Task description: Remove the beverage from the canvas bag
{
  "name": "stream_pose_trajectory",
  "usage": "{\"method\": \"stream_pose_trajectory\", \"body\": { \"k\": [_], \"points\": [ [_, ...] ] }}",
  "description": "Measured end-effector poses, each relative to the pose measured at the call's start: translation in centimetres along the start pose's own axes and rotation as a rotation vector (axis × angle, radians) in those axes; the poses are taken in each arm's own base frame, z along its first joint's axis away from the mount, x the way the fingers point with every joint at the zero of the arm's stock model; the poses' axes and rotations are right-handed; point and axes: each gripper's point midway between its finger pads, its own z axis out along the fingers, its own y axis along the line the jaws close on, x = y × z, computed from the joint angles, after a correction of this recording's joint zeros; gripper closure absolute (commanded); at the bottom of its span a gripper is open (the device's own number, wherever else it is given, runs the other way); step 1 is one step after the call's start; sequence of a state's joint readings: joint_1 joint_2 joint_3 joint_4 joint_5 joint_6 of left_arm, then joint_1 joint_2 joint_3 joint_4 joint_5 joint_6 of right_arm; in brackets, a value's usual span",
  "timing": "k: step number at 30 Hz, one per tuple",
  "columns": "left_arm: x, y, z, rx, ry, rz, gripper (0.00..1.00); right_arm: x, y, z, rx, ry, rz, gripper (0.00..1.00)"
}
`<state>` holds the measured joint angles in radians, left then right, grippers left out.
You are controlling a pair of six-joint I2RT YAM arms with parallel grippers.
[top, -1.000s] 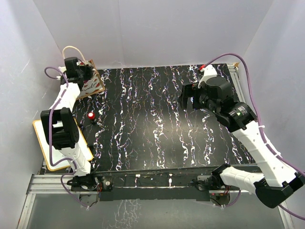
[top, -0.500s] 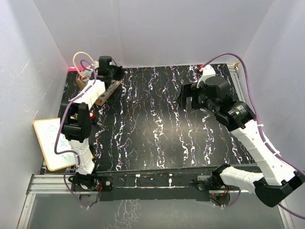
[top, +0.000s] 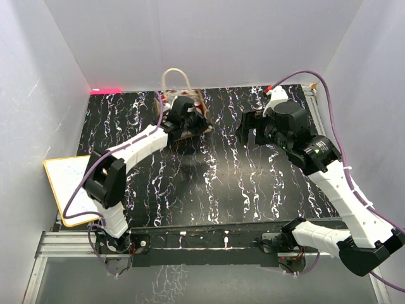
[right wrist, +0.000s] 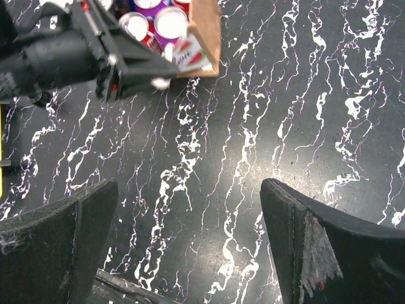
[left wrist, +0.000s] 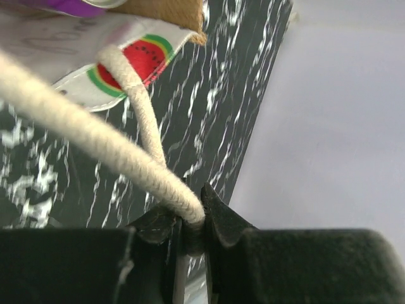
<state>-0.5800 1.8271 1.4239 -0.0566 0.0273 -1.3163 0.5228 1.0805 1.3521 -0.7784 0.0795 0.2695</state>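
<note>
Canvas bag [right wrist: 205,31]: far centre of table [top: 253,183], cans [right wrist: 171,22] inside. Left gripper [left wrist: 190,218] pinched narrow on cream handle [left wrist: 95,136]; right gripper [right wrist: 190,215] spread wide, holding nothing, well apart. Risks: tipping the bag through handle pull, spilling cans; cord slipping from the pinch.

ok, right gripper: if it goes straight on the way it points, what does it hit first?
Probably bare table, seen between the right gripper's open fingers. The canvas bag sits off that line, toward the wrist view's upper left; depth is hard to judge.
</note>
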Motion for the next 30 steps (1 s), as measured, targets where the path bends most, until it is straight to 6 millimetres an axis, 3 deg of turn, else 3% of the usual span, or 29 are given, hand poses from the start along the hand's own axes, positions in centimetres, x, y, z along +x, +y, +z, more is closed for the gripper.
{"method": "stream_pose_trajectory", "body": {
  "k": [3, 6, 15, 20, 24, 30],
  "points": [
    [3.3, 0.5, -3.0, -0.005, 0.070, 0.054, 0.89, 0.1, 0.0, 0.1, -0.001, 0.004, -0.001, 0.02],
    [5.0, 2.0, -6.3, -0.026, 0.106, 0.102, 0.89, 0.4, 0.2, 0.4, -0.011, 0.020, -0.001, 0.02],
    [5.9, 9.3, -15.7, -0.058, 0.079, 0.057, 0.89, 2.6, 3.1, 2.2, -0.152, 0.139, 0.039, 0.02],
    [5.9, 11.2, -19.8, -0.024, 0.051, -0.004, 0.89, 5.0, 6.5, 3.2, -0.287, 0.248, 0.028, 0.03],
    [5.7, 12.0, -22.0, -0.015, 0.034, -0.031, 0.89, 8.6, 9.5, 4.3, -0.375, 0.391, -0.003, 0.05],
    [5.5, 12.6, -22.5, -0.030, 0.018, -0.057, 0.91, 11.9, 11.9, 4.7, -0.399, 0.491, -0.064, 0.10]
  ]
}}
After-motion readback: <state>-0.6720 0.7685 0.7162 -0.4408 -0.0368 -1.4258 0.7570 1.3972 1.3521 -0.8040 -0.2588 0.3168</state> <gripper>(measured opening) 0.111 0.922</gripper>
